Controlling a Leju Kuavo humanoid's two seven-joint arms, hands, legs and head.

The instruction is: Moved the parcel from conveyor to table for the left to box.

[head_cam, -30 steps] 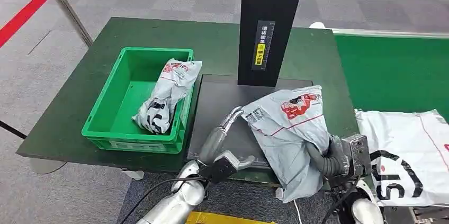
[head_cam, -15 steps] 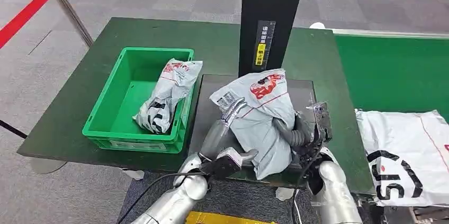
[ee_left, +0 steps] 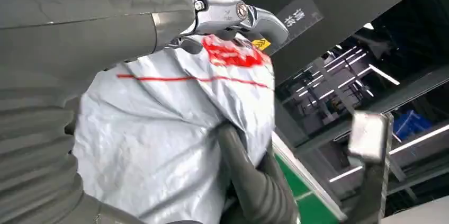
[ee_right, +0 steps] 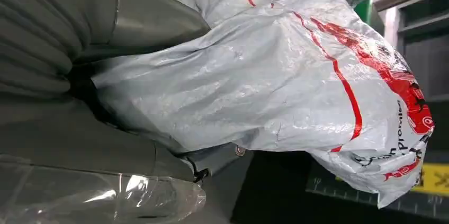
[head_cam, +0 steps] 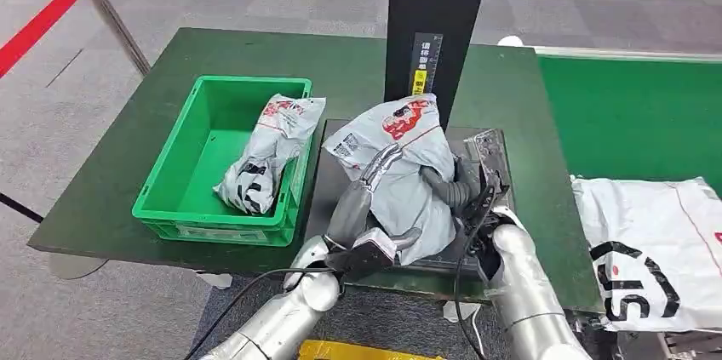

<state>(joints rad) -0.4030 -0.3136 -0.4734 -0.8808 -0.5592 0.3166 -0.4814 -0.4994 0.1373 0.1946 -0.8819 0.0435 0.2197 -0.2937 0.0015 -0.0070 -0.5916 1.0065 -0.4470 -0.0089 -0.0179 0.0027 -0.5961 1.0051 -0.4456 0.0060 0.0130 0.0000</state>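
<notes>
The dark green table carries everything here, with the conveyor running bright green along its right side. A black post rises at the back over a dark plate. On the left sits a green crate, one bagged parcel inside. Over the plate, the grey parcel is up between both hands! The right hand grips it from the right, fingers wrapped around the bag. The left hand presses flat against its left side, fingers extended up the plastic.
</notes>
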